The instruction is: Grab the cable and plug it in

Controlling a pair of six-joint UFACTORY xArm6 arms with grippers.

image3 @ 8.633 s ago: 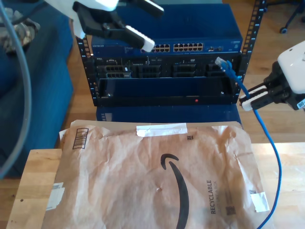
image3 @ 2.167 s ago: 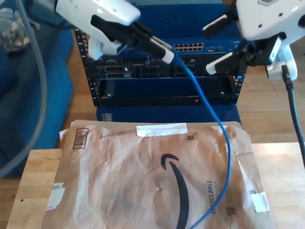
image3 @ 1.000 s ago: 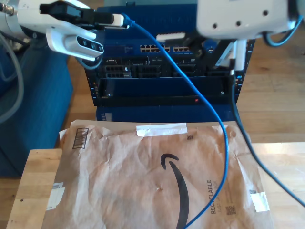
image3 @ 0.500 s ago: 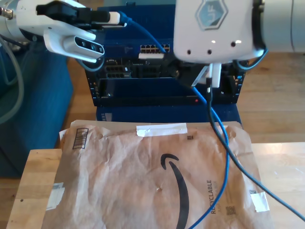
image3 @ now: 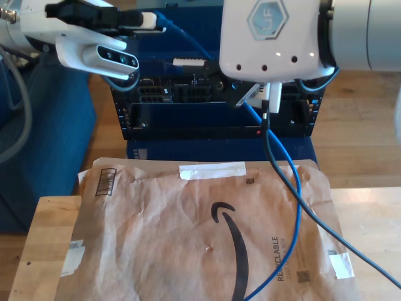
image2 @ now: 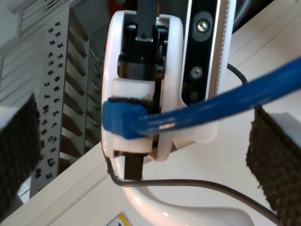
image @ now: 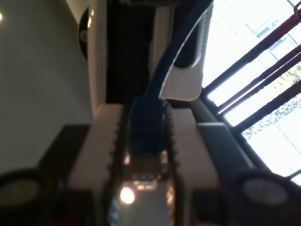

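Our first gripper (image3: 148, 19) was clenched on the plug end of the cable (image3: 297, 207), high at the exterior view's left, the blue boot pinched between its white pads (image: 181, 141). From there the cable ran across in front of the server rack (image3: 156, 106) and between the spread black pads (image2: 270, 160) of our second gripper (image2: 141, 155), untouched by them. It then dropped over the brown paper mailer (image3: 188, 244) on the wooden table (image3: 44, 232).
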